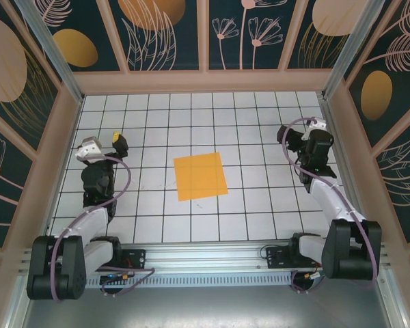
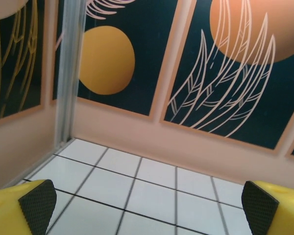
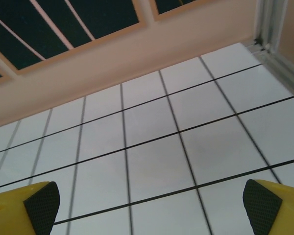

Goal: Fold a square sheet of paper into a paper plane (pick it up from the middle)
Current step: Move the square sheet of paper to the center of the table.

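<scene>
One square sheet of paper [image 1: 201,176], seemingly uncreased, on table [image 1: 260,212]

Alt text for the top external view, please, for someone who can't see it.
A flat bright-orange square sheet of paper lies untouched in the middle of the white gridded table. The left claw and right claw hang open to either side, well clear of it.

the square sheet of paper [image 1: 200,176] lies mid-table [image 1: 260,109], between both arms
</scene>
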You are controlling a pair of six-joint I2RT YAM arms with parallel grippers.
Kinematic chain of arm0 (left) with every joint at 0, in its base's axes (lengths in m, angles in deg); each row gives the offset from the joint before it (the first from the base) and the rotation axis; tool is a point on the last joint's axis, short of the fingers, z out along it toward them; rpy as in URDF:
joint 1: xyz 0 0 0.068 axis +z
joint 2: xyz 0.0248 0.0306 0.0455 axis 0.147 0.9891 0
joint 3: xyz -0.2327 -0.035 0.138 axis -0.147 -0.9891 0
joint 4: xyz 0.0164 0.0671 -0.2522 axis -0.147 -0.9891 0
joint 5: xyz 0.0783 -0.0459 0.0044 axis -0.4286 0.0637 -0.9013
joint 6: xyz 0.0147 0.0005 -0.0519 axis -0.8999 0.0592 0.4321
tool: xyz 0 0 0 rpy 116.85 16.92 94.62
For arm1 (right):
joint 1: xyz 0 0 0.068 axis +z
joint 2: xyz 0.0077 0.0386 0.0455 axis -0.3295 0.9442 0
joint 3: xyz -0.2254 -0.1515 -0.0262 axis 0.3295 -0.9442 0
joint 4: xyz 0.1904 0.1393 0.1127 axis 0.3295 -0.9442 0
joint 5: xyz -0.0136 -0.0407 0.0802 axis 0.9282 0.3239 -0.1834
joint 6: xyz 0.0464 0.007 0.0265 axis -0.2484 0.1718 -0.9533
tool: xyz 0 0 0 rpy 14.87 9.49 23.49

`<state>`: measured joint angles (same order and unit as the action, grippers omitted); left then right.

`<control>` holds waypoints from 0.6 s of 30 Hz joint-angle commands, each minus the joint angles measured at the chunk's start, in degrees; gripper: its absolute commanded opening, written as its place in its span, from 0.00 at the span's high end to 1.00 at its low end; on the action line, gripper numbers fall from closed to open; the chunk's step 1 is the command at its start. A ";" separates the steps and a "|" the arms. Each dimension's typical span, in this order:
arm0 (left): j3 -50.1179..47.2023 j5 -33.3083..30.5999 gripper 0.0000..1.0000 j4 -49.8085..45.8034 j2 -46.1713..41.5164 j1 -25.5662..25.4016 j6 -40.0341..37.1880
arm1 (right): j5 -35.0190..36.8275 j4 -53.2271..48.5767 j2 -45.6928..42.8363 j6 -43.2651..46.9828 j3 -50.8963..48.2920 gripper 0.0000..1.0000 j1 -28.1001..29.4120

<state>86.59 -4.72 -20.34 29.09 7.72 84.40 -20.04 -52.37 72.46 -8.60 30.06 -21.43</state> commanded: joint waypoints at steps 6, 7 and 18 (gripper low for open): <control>5.90 18.41 0.01 -20.60 -3.61 0.38 17.41 | -24.81 -9.12 1.03 -13.08 -0.25 0.08 6.57; 6.97 22.13 0.01 -21.38 -2.42 0.39 19.19 | -24.61 -10.45 1.62 -12.34 0.45 0.08 9.54; 7.24 36.26 0.01 -26.36 0.63 0.29 21.94 | -16.35 -12.83 18.18 -14.68 9.75 0.22 34.73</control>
<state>94.46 28.18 -44.80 30.05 7.81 105.25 -37.87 -63.75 86.73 -22.15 35.27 10.50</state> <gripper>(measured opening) 0.987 0.791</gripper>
